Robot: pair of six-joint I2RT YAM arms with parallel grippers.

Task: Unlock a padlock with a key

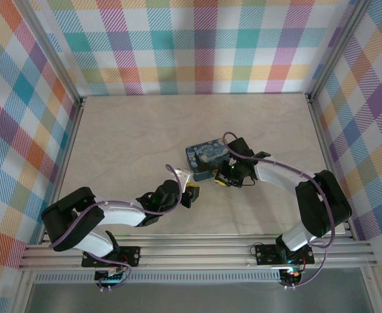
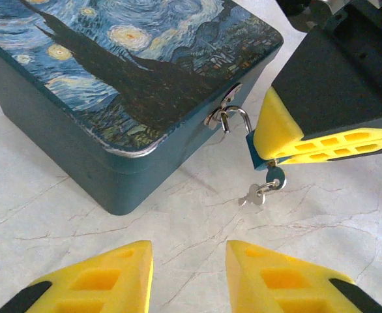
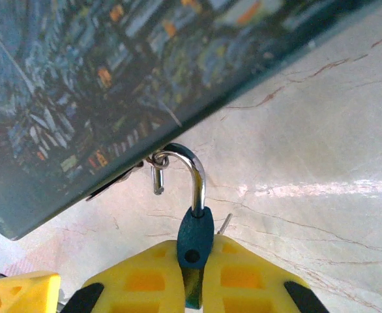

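**Key ahead of my free left hand, off to its right**

The desk point(image 1: 132, 130) carries the starry-night tin point(image 2: 113, 78), and both my arms reach in to its near corner. My right hand point(image 3: 192, 287) is clenched on the padlock point(image 3: 195, 238), the blue body pinched between its yellow pads. The shackle point(image 3: 194, 169) is hooked through the tin's hasp point(image 2: 225, 107). My left hand point(image 2: 190, 280) is released: its pads stand apart with only bare desk between them.

The padlock hangs just off the tin's front wall. Its long axis runs from the hasp out through the body to the key point(image 2: 272, 177), which sticks out of the bottom end. A second small key point(image 2: 251, 195) dangles beside it on a ring. Seen from my left wrist, the key lies ahead and a little right of the gap. I judge the left hand must shift right and close in along that axis.
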